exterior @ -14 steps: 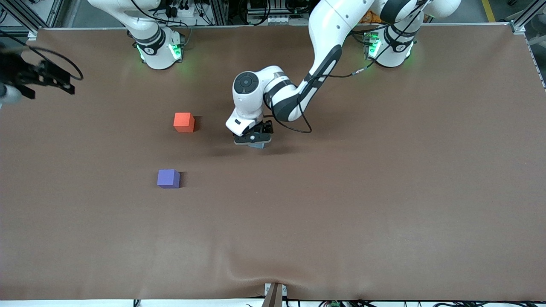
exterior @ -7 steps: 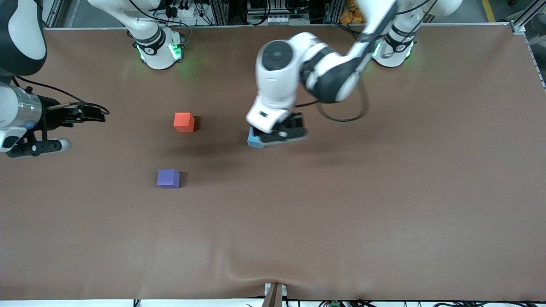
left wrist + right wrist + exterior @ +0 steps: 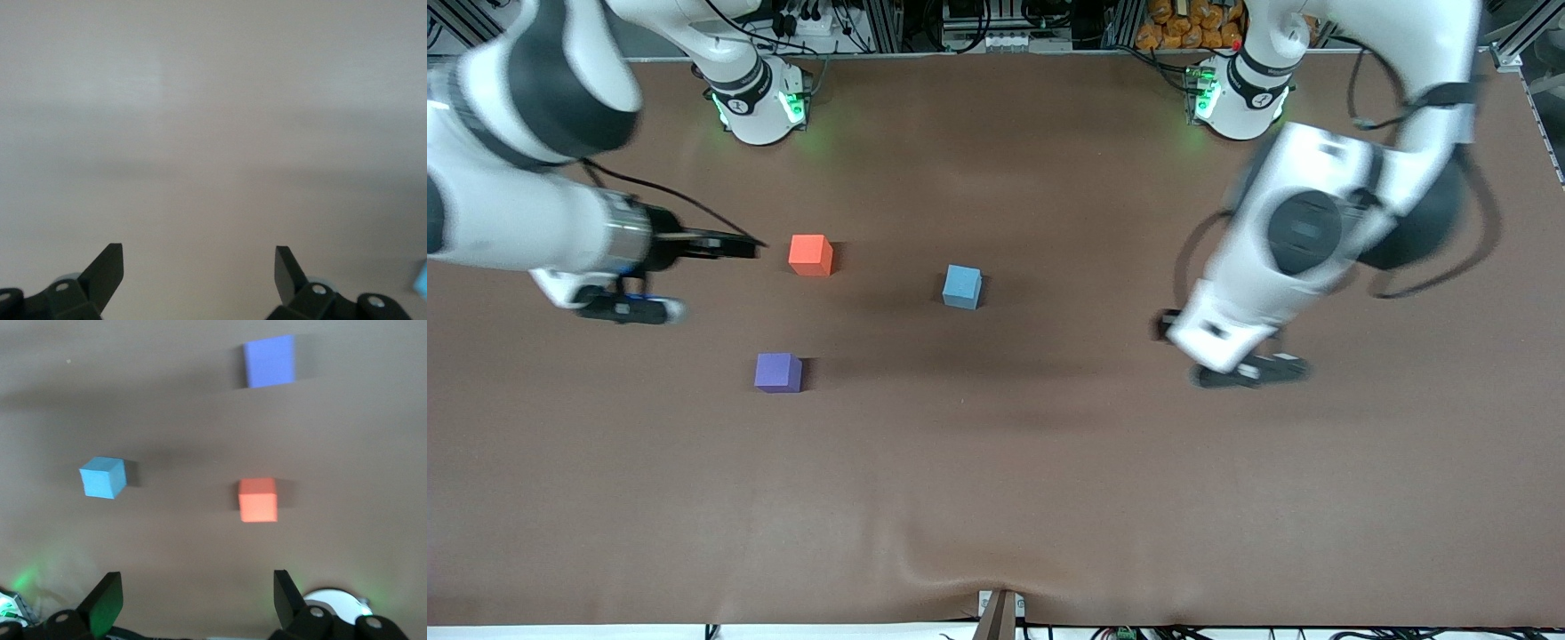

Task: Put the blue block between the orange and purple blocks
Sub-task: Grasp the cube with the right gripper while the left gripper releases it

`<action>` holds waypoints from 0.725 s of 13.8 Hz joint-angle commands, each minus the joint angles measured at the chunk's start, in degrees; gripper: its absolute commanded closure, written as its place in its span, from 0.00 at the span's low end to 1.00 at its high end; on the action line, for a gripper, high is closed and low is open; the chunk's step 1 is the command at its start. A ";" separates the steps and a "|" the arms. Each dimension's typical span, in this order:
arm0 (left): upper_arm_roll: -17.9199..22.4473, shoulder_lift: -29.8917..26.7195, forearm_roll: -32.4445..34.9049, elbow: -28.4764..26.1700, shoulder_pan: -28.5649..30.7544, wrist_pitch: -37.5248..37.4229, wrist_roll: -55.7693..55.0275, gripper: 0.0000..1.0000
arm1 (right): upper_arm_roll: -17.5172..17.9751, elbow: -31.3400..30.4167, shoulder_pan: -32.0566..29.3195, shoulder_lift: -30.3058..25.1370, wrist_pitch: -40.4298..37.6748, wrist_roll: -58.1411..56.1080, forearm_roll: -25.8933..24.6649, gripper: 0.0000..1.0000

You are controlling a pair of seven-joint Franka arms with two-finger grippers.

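The blue block (image 3: pixel 961 286) (image 3: pixel 103 477) sits alone on the brown table, toward the middle. The orange block (image 3: pixel 810 254) (image 3: pixel 258 499) lies toward the right arm's end of the table. The purple block (image 3: pixel 777 372) (image 3: pixel 269 361) is nearer the front camera than the orange one. My left gripper (image 3: pixel 1249 372) (image 3: pixel 199 267) hangs open and empty over bare table toward the left arm's end, well apart from the blue block. My right gripper (image 3: pixel 627 309) (image 3: pixel 199 593) is open and empty, over the table beside the orange and purple blocks.
Both arm bases (image 3: pixel 756 107) (image 3: pixel 1240 98) stand at the table's farthest edge from the front camera. The brown cover (image 3: pixel 1049 462) has a wrinkle near the front edge. A clamp (image 3: pixel 999 613) sits at the front edge.
The left gripper has lifted off the blue block and swung toward the left arm's end; the block stays put. The right arm has moved in toward the orange block.
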 commanded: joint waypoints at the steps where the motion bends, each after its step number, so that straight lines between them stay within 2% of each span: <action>1: -0.97 -6.60 -0.14 -7.80 7.05 -0.77 10.98 0.00 | -0.66 -6.84 8.59 -1.06 10.66 2.37 0.25 0.00; 3: -0.97 -11.52 -0.22 -15.18 9.44 2.02 15.58 0.00 | -0.58 -12.03 15.45 0.51 23.47 11.65 -0.29 0.00; 6: -0.97 -17.94 -0.31 -24.33 9.27 6.69 15.68 0.00 | -0.66 -12.67 22.23 7.62 33.79 14.50 -1.69 0.00; 8: -0.97 -18.40 -0.14 -25.15 9.18 7.40 16.20 0.00 | -0.75 -12.67 25.75 11.84 38.38 18.01 -3.79 0.00; 10: -0.36 -18.31 -0.14 -23.13 10.23 7.14 23.45 0.00 | -0.66 -12.75 27.17 14.14 41.11 19.16 -5.21 0.00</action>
